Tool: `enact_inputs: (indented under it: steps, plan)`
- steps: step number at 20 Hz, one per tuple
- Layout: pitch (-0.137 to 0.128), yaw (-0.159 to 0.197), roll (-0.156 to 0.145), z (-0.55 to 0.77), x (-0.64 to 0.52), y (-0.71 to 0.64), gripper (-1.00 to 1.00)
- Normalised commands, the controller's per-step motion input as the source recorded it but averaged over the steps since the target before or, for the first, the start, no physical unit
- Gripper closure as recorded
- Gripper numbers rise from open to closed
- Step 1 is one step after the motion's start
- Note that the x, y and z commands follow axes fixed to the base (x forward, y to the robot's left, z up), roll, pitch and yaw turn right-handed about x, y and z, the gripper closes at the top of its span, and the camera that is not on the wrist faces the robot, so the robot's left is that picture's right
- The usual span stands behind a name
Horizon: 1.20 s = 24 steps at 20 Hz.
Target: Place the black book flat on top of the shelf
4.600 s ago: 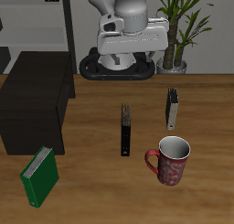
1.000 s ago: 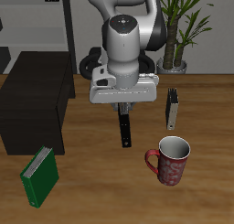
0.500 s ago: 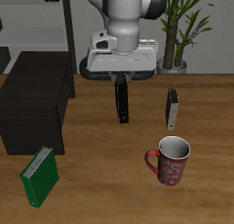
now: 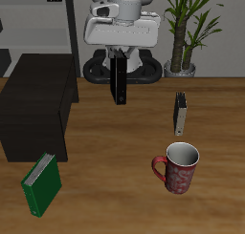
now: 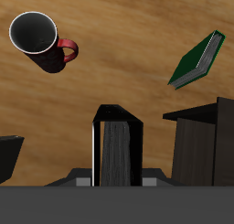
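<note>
Fingers of my end effector [image 4: 118, 54] pinch the thin black book [image 4: 118, 80] by its top so it hangs upright, high enough to clear the low dark boxy shelf [image 4: 38, 104].

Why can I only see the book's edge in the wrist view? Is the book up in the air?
Observer: Yes. From the front, the black book hangs upright under the gripper, off the table.
Child: Is it over the shelf?
Observer: Not yet. The shelf stands off to one side of the book.
Child: What else is around?
Observer: A small grey-black book stands behind the mug, and your view misses it.
</note>
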Motion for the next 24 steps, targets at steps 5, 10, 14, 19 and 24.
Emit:
enact_inputs:
  steps: [5, 10, 14, 19, 24]
  plan:
    - [-0.075, 0.069, -0.044, 0.43, -0.20, -0.06, 1.00]
    - [-0.053, 0.052, -0.101, 0.34, -0.13, -0.16, 1.00]
    - [-0.047, 0.062, -0.147, 0.26, -0.09, -0.15, 1.00]
    - [-0.016, 0.015, -0.183, 0.17, -0.03, -0.20, 1.00]
    - [-0.048, -0.006, -0.175, 0.20, -0.05, -0.16, 1.00]
